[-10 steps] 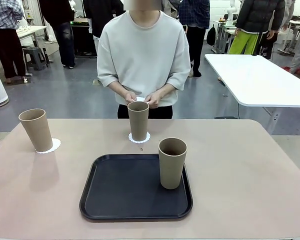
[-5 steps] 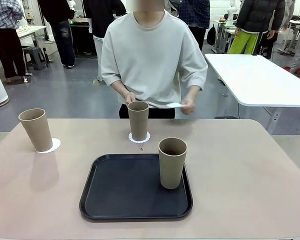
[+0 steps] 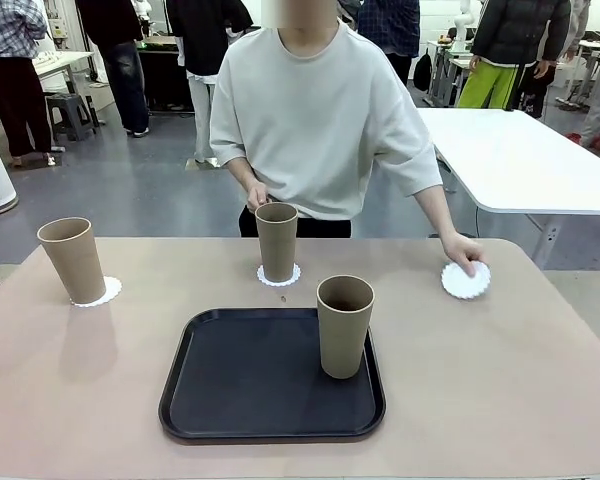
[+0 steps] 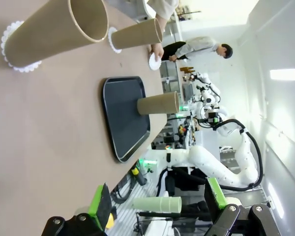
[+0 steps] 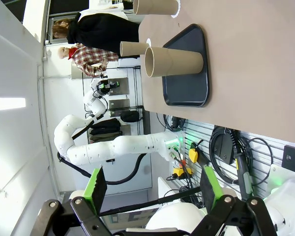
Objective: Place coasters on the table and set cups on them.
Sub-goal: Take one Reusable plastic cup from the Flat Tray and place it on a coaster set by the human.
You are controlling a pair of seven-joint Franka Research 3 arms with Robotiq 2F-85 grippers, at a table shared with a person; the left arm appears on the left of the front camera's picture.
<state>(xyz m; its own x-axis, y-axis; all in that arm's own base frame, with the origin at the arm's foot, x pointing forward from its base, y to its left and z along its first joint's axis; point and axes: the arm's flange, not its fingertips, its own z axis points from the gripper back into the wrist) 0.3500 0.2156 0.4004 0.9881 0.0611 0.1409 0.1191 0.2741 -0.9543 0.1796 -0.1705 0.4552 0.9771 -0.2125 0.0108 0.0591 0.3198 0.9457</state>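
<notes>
Held in the person's hand (image 3: 461,251), the third coaster (image 3: 468,283) is just over the table (image 3: 510,390) at its far right, well apart from the cup (image 3: 345,328) standing upright on the tray (image 3: 250,385). You'd carry that cup rightward and away from you; the right gripper (image 5: 152,181) is likely nearer. It and the left gripper (image 4: 157,194) both hang empty, jaws spread.

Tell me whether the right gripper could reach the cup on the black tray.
Probably yes. The right gripper is open, the cup stands alone on the right side of the black tray, and the person's hand is at the far coaster, clear of it.
</notes>
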